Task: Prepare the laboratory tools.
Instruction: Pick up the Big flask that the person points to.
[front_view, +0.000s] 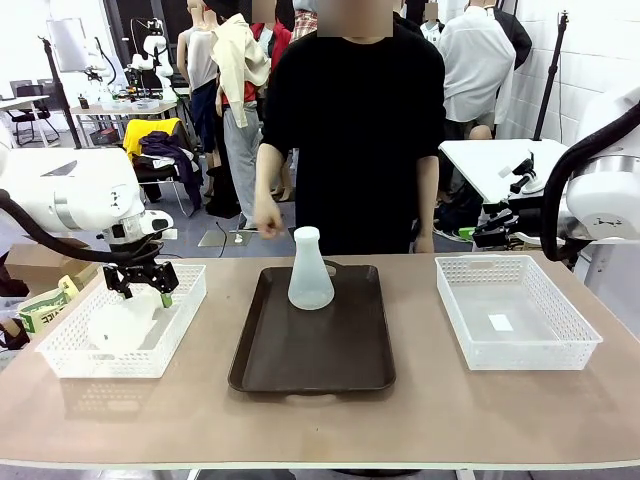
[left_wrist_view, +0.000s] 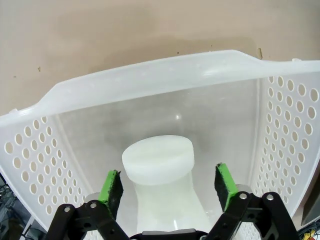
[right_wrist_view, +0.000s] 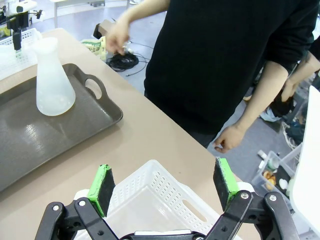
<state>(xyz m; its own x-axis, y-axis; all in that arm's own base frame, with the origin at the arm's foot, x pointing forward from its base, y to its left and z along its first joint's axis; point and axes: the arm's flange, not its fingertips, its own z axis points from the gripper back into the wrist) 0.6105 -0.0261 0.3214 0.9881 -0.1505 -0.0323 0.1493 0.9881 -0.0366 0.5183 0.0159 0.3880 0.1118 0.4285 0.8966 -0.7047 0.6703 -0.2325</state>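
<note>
One frosted-white conical flask (front_view: 310, 270) stands upright at the far end of the dark brown tray (front_view: 310, 365); the right wrist view shows this flask (right_wrist_view: 52, 82) at the upper left. The second flask (front_view: 120, 325) lies inside the left white mesh basket (front_view: 60, 355). My left gripper (front_view: 140, 290) hangs open just above that basket. In the left wrist view the flask's neck (left_wrist_view: 157, 160) sits between the green pads (left_wrist_view: 111, 187) without touching either. My right gripper (right_wrist_view: 162, 185) is open and empty above a corner of the right basket (right_wrist_view: 150, 195).
A person in black stands at the table's far side (front_view: 350, 120), one hand (front_view: 266, 220) raised near the tray's far left, the other arm hanging down. The right white basket (front_view: 515, 345) holds only a small label. My right arm (front_view: 600, 190) stays at the right edge.
</note>
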